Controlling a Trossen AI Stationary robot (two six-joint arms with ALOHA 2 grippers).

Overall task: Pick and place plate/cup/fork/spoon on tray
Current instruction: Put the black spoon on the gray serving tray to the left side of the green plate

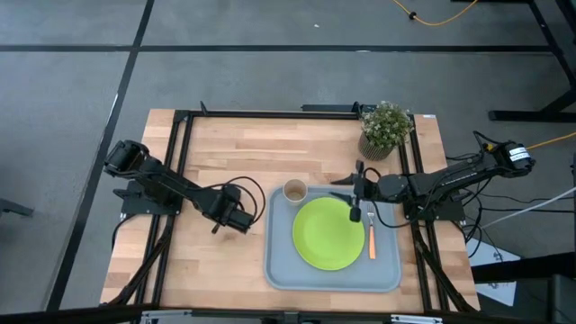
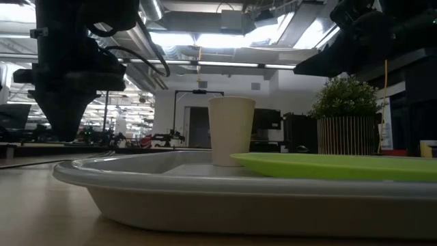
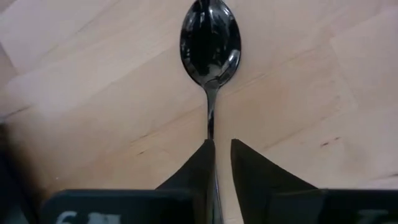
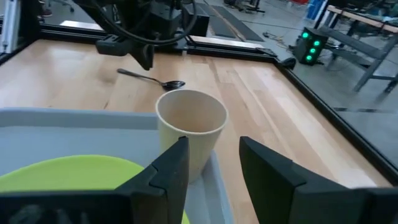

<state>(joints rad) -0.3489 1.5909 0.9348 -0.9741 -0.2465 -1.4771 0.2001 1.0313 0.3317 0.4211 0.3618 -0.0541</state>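
Observation:
The grey-blue tray [image 1: 279,265] lies right of the table's middle. On it lie the lime-green plate [image 1: 326,234], the tan cup [image 1: 294,191], upright at its far left corner, and the orange-handled fork [image 1: 371,238], right of the plate. The dark spoon [image 3: 209,43] lies flat on the wood left of the tray. My left gripper [image 1: 236,216] points down over the spoon's handle [image 3: 211,121]. Its fingers stand narrowly open on either side of the handle. My right gripper [image 4: 214,152] is open and empty above the tray, just right of the cup [image 4: 191,127]. My left gripper has the spoon's thin handle [image 3: 211,134] between its two fingertips, which come from above and lie across it. A strip of wood shows between the handle and one finger. I cannot tell whether the other finger [image 3: 199,162] touches the handle. The spoon lies on the table.
A potted green plant [image 1: 385,128] stands at the table's far right corner, behind my right arm. A black frame [image 1: 270,112] runs around the table. Bare wood lies left of the tray and toward the far edge.

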